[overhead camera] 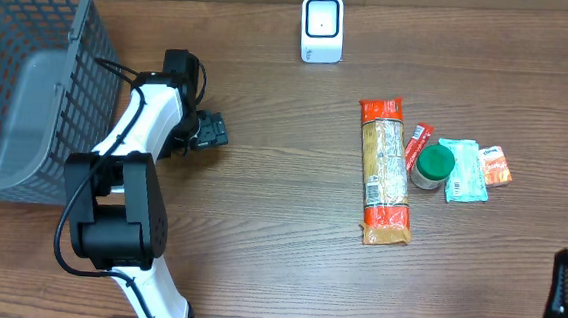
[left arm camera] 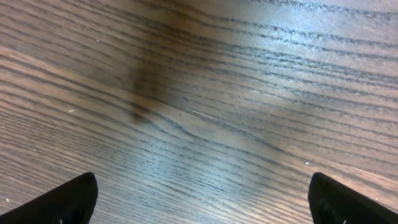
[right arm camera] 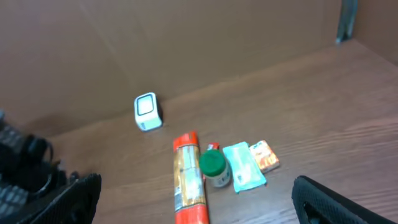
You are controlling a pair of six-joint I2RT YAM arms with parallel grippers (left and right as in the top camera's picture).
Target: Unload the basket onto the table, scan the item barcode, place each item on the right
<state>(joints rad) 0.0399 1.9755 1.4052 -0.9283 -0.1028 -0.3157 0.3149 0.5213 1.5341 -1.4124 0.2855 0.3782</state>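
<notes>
At the far left of the table, only the overhead view shows a grey mesh basket, cut off by the frame's top and left edges; just beside it the left arm reaches up from the near edge, and the left gripper sits over bare wood, well apart from every item. From above its jaws are too dark and small to judge; the left wrist view settles it. There, two black fingertips sit at the bottom corners, spread wide, with nothing between them but wood grain and a shadow.

Near the far edge, about mid-table, stands a white scanner. Right of centre a long pasta packet lies flat with a pale label along it; no view is sharp enough to show whether a barcode faces up. Close along its right side are a red sachet, a green-lidded jar, a teal pouch and an orange sachet.

The right gripper is clipped by the overhead's bottom right corner; the right wrist view — blurred — shows its fingers wide apart and empty, far from the items, plus a brown wall the overhead misses.
</notes>
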